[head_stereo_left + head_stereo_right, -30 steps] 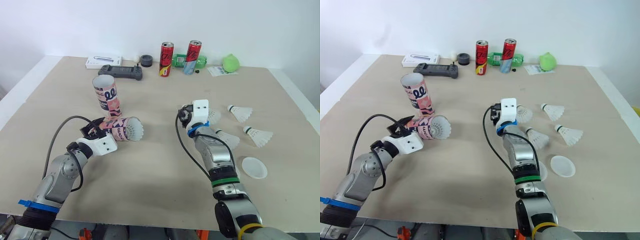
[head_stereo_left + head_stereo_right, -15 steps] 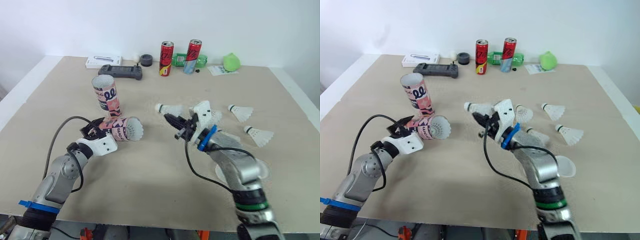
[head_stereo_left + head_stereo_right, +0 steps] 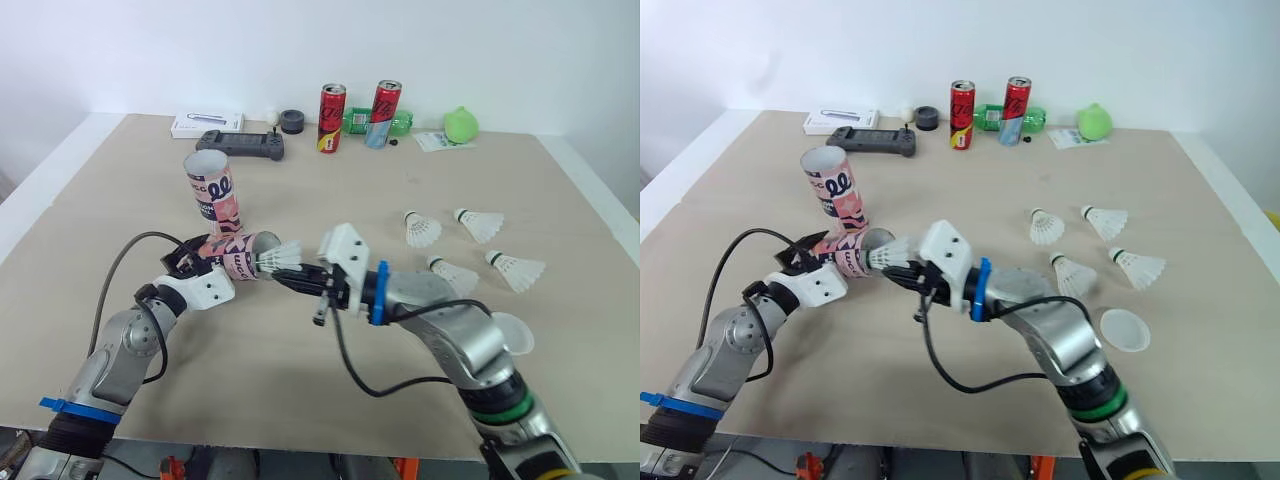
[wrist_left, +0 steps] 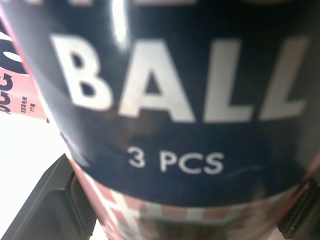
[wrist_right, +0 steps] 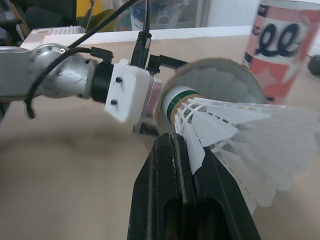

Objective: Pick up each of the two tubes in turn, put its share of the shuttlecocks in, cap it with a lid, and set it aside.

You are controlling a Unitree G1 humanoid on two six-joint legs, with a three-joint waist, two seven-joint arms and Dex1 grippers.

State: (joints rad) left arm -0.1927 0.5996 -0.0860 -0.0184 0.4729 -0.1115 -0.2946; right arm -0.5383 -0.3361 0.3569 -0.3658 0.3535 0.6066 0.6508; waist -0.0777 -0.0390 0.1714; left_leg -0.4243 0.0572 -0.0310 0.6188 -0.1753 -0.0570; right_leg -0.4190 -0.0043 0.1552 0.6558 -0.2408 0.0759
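My left gripper (image 3: 203, 268) is shut on a pink patterned tube (image 3: 238, 260) that lies tilted, mouth toward the right; its label shows close up in the left wrist view (image 4: 160, 100). My right gripper (image 3: 300, 280) is shut on a white shuttlecock (image 5: 225, 130), whose cork end is at the tube mouth (image 5: 215, 85). White feathers show outside the tube. A second tube (image 3: 212, 192) stands upright behind. Several loose shuttlecocks (image 3: 455, 273) lie to the right, and a white lid (image 3: 507, 334) rests near the front right.
Along the back edge stand two red cans (image 3: 332, 118), a green bottle (image 3: 400, 124), a green ball (image 3: 461, 125), a black controller (image 3: 240, 146), a white box (image 3: 207, 123) and a small black ring (image 3: 292, 121). Cables trail from both wrists.
My right gripper lifted a shuttlecock from the group on the right and carried it left to the mouth of the held tube. The left gripper and its tube stayed put.
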